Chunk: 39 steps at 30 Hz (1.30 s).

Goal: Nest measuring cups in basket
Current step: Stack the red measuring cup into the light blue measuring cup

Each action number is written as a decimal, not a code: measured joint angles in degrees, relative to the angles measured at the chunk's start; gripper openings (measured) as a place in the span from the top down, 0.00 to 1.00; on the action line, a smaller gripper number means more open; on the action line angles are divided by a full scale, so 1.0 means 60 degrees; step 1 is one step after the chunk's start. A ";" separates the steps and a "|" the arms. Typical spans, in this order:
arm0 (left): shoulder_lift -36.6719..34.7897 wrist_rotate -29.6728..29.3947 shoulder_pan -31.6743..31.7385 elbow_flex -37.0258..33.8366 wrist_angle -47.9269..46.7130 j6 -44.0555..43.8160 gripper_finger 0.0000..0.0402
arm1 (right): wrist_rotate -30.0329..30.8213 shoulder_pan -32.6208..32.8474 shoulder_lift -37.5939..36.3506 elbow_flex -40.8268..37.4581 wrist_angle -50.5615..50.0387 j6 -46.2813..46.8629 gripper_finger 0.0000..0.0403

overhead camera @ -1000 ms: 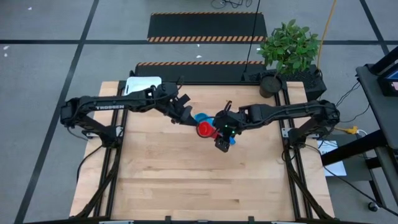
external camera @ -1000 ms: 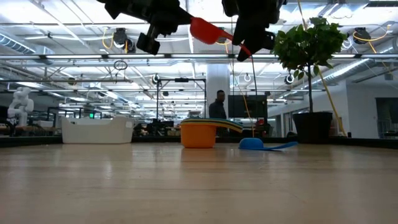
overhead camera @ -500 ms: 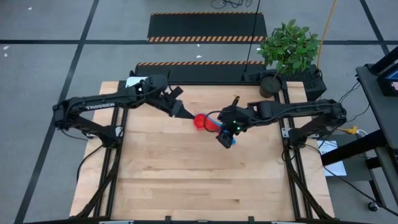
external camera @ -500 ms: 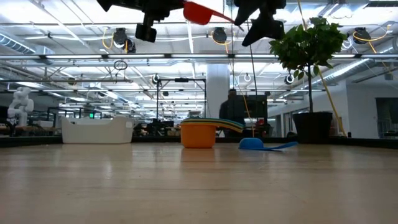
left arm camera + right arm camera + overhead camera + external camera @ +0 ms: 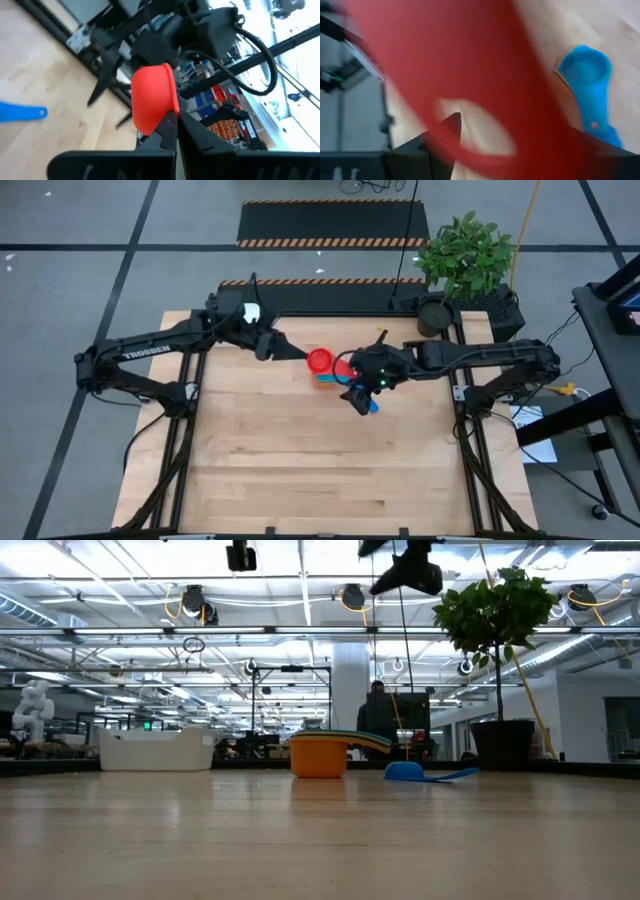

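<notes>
My left gripper (image 5: 292,353) is shut on a red measuring cup (image 5: 320,361), held high above the table's middle. My right gripper (image 5: 351,392) stands open just right of it, and the cup's handle (image 5: 485,125) blurs across the right wrist view. Under them a stack of nested measuring cups, the orange one outermost (image 5: 320,755), rests on its base on the table. A blue cup (image 5: 405,771) lies beside the stack, its handle toward the right. The white basket (image 5: 155,750) stands at the far left corner, mostly hidden under my left arm in the high view. My left gripper pinches the red cup's edge (image 5: 172,114) between its two shut fingers, on the side away from the handle. The fingers come nearly level from the table's left. The cup is lifted clear, its bowl (image 5: 151,97) sticking out past the fingertips. My right gripper: the red handle passes between its spread fingers (image 5: 445,137); whether they touch it I cannot tell.
A potted plant (image 5: 462,260) stands at the far right corner, on the wooden top. The near half of the table (image 5: 320,470) is bare wood. A person stands in the room behind the table (image 5: 378,715).
My left gripper has risen and drawn back toward the far left with the red cup, rolling as it went. The cup has gone up out of the low view and now sits farther from my right gripper, which has also risen a little.
</notes>
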 joint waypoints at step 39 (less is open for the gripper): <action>-0.0002 -0.0596 -0.0012 0.0000 0.1132 -0.0033 1.00 | 0.1849 0.0000 -0.3829 -0.7888 1.4247 0.4877 0.40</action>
